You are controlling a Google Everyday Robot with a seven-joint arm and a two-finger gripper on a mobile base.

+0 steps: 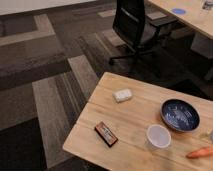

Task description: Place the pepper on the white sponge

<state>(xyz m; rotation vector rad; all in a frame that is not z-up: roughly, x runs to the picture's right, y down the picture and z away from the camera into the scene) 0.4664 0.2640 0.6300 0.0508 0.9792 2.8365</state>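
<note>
The orange-red pepper lies on its side on the wooden table, close to the right edge of the camera view. The white sponge rests flat near the table's far left edge, well apart from the pepper. My gripper is out of the picture. Nothing touches the pepper or the sponge.
A dark blue bowl sits at the right, with a translucent white cup just in front of it. A flat red-and-black box lies near the table's left front edge. A black office chair and a second table stand behind on the carpet.
</note>
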